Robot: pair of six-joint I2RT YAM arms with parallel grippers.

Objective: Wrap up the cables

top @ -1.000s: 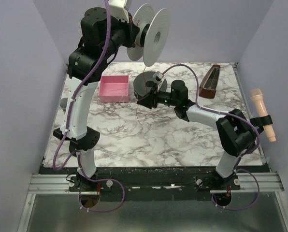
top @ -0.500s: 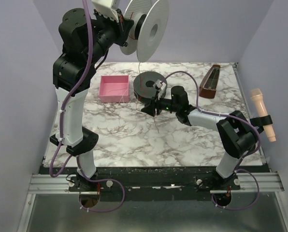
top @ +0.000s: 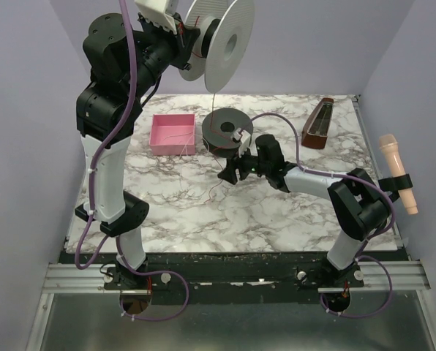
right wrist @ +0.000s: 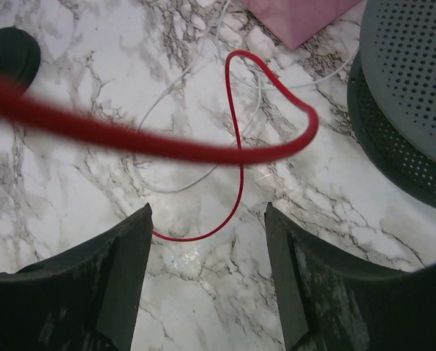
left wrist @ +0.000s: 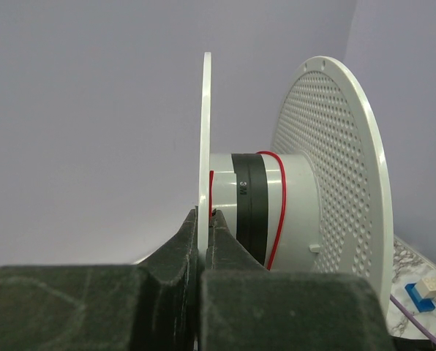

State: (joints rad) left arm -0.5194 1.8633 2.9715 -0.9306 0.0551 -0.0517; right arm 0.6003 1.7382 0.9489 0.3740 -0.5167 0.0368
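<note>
High above the black spool [top: 227, 130], the left gripper [top: 183, 38] is pinching the near flange of the white spool [top: 229, 45], jaws closed on the flange edge, and is holding it on edge well off the table [top: 291, 219]. The cable [top: 213, 93] is hanging from the white spool down toward the black spool's front-left side, then curling loosely on the marble in front of it. Just in front of the black spool, the right gripper [top: 229, 175] is hovering low, jaws standing apart and gripping nothing. A pink box [top: 173, 134] is sitting just left of the black spool. Open marble is showing from the black spool's front out to the table's near edge. The left wrist view is adding detail the overhead lacks: cable turns are lying around the white hub beside a black band. The right wrist view is showing the cable looping on the marble between the parted fingers [right wrist: 101, 278], with a thin white wire [right wrist: 181, 88] lying under it. One blurred strand is crossing near the lens; contact with the gripper cannot be told.
</note>
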